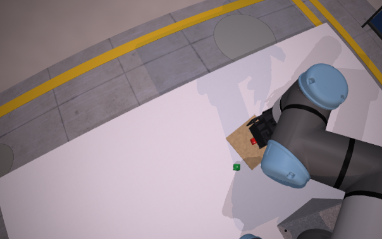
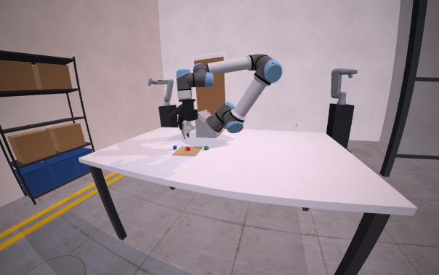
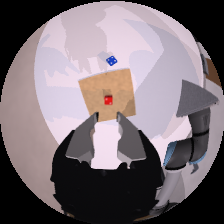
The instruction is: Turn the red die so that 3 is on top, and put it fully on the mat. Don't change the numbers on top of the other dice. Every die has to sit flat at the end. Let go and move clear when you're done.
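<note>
The red die lies flat on the tan mat, well inside its edges. It also shows in the exterior view and in the wrist view. Its top number is too small to read. My gripper hangs above the mat, a short way over the die and not touching it. Its fingers stand a narrow gap apart with nothing between them. In the exterior view the gripper points straight down above the mat.
A green die sits on the white table just off one mat corner. A blue die sits just off the opposite side. The arm's grey base block stands behind the mat.
</note>
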You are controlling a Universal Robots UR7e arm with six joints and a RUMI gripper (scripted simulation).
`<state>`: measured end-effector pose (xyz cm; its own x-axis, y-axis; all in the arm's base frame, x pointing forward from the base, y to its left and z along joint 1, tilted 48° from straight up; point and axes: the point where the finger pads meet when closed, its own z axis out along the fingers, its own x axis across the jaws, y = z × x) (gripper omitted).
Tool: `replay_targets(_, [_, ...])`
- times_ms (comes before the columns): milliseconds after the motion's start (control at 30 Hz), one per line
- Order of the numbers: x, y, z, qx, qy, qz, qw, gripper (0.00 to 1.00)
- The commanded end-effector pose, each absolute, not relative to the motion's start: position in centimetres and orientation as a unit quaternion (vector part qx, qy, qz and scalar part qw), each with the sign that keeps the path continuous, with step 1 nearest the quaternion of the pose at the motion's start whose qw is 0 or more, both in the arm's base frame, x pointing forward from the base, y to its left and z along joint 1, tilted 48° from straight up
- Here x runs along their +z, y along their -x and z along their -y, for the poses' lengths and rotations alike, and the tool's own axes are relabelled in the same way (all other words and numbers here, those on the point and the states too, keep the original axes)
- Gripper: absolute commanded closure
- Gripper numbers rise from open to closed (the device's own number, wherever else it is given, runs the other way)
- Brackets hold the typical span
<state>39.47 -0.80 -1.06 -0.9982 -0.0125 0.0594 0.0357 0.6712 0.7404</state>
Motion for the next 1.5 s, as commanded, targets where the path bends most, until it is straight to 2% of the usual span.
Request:
replay_targets(0, [-1.8, -39.3, -0.1, -0.407, 0.007, 0.913, 0.032, 0.79])
replay_targets(1467, [-4.2, -39.2, -2.7, -0.407, 0.007, 0.913, 0.032, 0.79])
